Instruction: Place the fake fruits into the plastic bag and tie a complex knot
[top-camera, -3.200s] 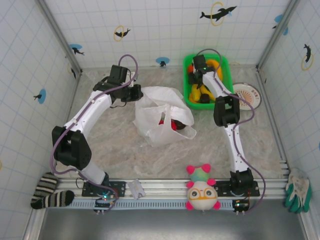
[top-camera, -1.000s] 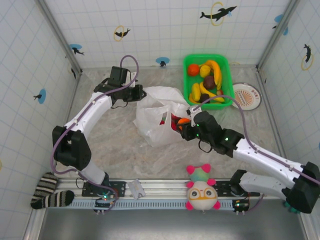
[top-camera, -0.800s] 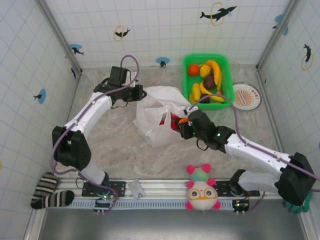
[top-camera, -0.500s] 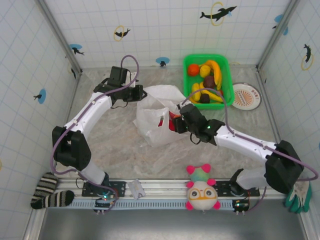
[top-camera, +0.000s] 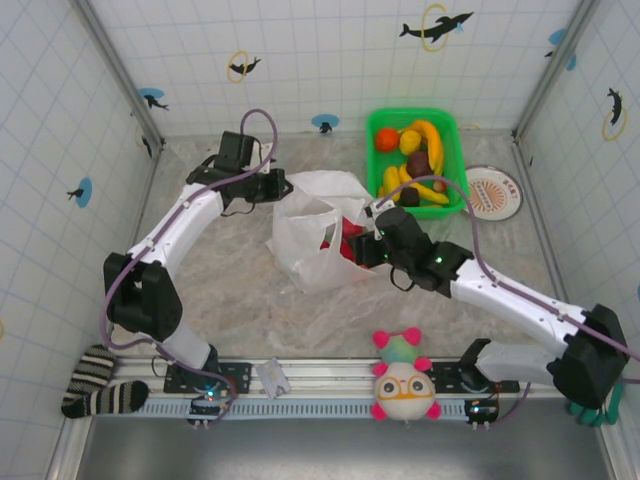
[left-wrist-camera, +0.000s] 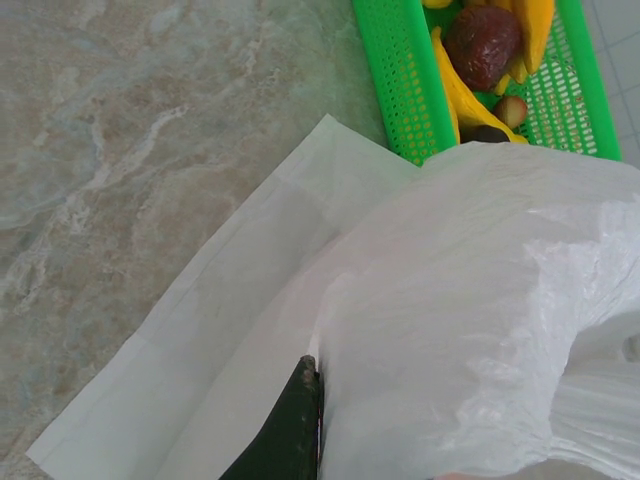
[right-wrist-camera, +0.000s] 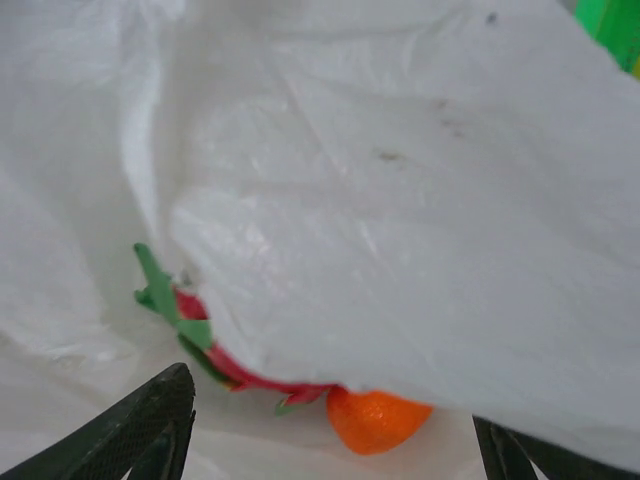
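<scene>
- A striped sock (top-camera: 95, 385) is lying at the near left corner, off the marbled table (top-camera: 220, 290)
- The left gripper (top-camera: 277, 188) is reaching in from the far left and pinching the far-left edge of the plastic bag (top-camera: 305, 255). In the left wrist view its dark finger (left-wrist-camera: 292, 425) is pressing tight against the white film, jaws closed on it
- The plastic bag is sitting mid-table, just left of the green basket (top-camera: 372, 165), with its mouth gaping toward the right and near side
- Inside the bag a dragon fruit (right-wrist-camera: 215, 360), pink-red with green leaf tips, is lying partly under a fold of film. An orange (right-wrist-camera: 378, 420) is resting right beside it on the right, apparently touching
- The right gripper (top-camera: 365, 245) is hanging at the bag's mouth on the right side. Its fingers (right-wrist-camera: 135, 430) are standing wide apart with nothing between them, and the orange is lying just beyond them
- A round plush toy (top-camera: 403, 378) with glasses is sitting at the near edge, between the two arm bases
- The green basket is standing at the far right, just beside the bag, and is holding another orange (top-camera: 386, 139), bananas (top-camera: 428, 133) and a dark purple fruit (top-camera: 420, 162)
- A round plate (top-camera: 497, 192) is lying just right of the basket
</scene>
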